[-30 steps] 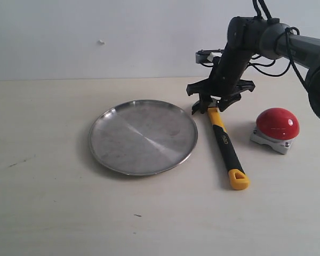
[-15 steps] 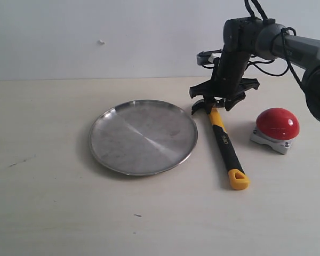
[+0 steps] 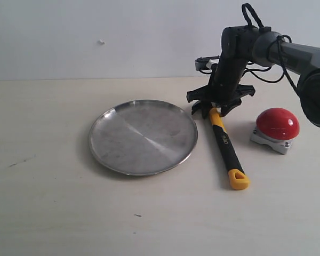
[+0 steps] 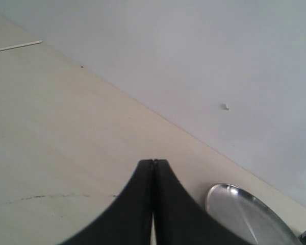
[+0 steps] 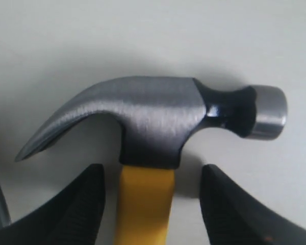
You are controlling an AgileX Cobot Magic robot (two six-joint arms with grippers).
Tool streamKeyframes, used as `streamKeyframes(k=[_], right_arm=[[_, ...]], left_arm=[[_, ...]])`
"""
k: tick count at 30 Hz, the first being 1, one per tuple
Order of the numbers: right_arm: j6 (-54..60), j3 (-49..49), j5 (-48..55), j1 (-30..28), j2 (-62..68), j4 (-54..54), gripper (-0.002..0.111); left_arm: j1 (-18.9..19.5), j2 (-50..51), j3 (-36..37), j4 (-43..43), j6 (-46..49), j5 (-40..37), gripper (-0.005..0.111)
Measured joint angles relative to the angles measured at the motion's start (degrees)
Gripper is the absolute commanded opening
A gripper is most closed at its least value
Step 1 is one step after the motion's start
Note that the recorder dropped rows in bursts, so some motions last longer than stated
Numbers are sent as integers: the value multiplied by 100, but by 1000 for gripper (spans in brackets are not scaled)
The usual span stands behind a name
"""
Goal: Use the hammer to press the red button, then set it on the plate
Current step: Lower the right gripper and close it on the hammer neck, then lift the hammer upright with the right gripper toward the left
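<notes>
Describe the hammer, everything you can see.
The hammer is a small claw hammer: dark brushed-metal head with curved claw and round face, yellow neck, black grip with white lettering, yellow looped end. It lies flat on the table between the plate and the red button, touching neither. The right hand straddles the neck, open, with gaps on both sides.

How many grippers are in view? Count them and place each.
2. The right gripper stands open astride the hammer handle, just below its head; the left gripper, shut, is held well away from the plate.
</notes>
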State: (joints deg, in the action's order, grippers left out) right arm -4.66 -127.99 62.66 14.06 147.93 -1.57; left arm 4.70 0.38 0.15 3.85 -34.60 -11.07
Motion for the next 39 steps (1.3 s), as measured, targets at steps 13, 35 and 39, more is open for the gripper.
streamKeyframes(k=[13, 35, 39], right_arm=[[0, -71, -50, 0, 70, 125, 35], [281, -71, 549, 0, -23, -167, 0], [335, -31, 729, 0, -120, -233, 0]], left_arm=[[0, 0, 0, 0, 0, 0, 0], [0, 0, 0, 0, 0, 0, 0], [0, 0, 0, 0, 0, 0, 0]])
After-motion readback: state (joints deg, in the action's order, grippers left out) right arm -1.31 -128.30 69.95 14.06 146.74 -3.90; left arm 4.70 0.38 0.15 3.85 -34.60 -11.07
